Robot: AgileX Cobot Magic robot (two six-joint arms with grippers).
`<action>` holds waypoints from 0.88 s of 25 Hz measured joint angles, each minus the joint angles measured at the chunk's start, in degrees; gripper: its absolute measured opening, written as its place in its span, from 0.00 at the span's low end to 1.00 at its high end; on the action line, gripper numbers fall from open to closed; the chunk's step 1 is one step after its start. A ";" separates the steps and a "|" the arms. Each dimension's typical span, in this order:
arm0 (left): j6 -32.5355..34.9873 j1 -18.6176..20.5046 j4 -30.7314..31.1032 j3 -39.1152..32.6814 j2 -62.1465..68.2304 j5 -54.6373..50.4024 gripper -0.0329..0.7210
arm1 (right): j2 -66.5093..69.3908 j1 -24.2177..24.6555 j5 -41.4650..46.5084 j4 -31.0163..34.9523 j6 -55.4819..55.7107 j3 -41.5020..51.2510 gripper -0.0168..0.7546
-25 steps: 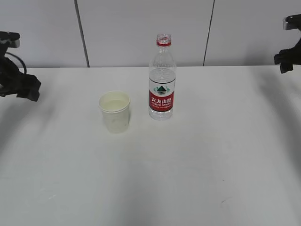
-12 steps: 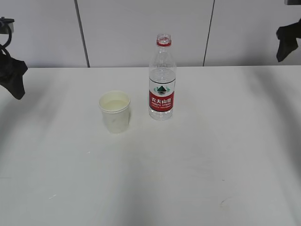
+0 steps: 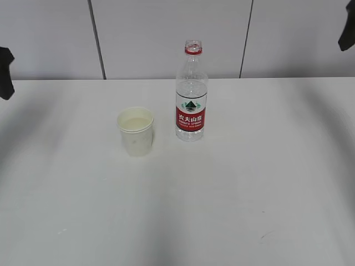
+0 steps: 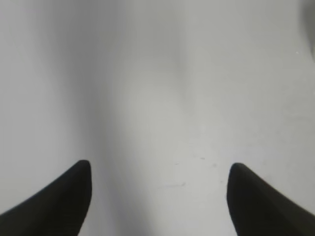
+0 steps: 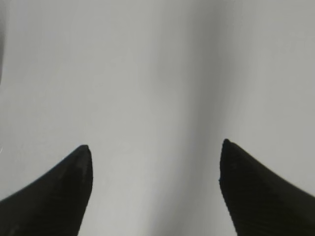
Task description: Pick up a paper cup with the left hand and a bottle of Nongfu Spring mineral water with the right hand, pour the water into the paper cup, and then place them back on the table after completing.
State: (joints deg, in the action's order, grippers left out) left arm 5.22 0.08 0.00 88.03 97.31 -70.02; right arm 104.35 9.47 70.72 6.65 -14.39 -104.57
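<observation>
A white paper cup [image 3: 136, 131] stands upright on the white table [image 3: 222, 188], with liquid inside. A clear Nongfu Spring bottle [image 3: 191, 94] with a red label and no cap stands upright just right of the cup. Only a dark tip of the left hand [image 3: 5, 72] shows at the far left edge of the exterior view, and a tip of the right hand [image 3: 348, 34] at the top right edge. The left gripper [image 4: 159, 169] is open and empty over bare table. The right gripper [image 5: 155, 152] is open and empty over bare table. Both are far from cup and bottle.
A grey panelled wall [image 3: 166, 33] with dark vertical seams runs behind the table's far edge. Soft shadows of the arms lie on the table at the left and right sides.
Both arms have drawn back outward and upward, the left toward the left edge and the right toward the top right corner. Cup and bottle have not moved.
</observation>
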 joint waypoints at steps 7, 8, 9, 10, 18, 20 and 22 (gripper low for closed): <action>0.00 0.00 -0.36 -12.44 -14.17 -0.33 0.73 | -19.42 0.00 0.33 0.00 -2.73 18.86 0.79; 0.00 0.00 -0.42 -14.98 -16.78 -0.19 0.73 | -22.41 0.00 0.33 0.00 -2.83 21.60 0.79; 0.00 0.00 -0.44 -17.53 -19.04 0.04 0.73 | -25.31 0.00 0.33 0.00 -2.84 23.85 0.79; 0.00 0.00 -0.49 -19.66 -21.83 0.45 0.73 | -27.71 0.00 0.35 0.00 -3.08 26.52 0.79; 0.00 0.00 -0.44 -37.57 -46.10 1.79 0.72 | -46.49 0.00 0.77 -3.35 -4.78 41.86 0.79; 0.00 0.00 -0.44 -41.24 -52.48 1.72 0.72 | -50.31 0.00 0.82 -3.47 -4.77 44.78 0.79; 0.00 0.00 -0.44 -44.14 -59.54 1.66 0.72 | -54.31 0.00 0.91 -3.47 -4.93 48.27 0.79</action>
State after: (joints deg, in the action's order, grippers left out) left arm 5.22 0.08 -0.44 43.89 37.78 -68.36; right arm 50.03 9.47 71.63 3.18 -19.32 -56.30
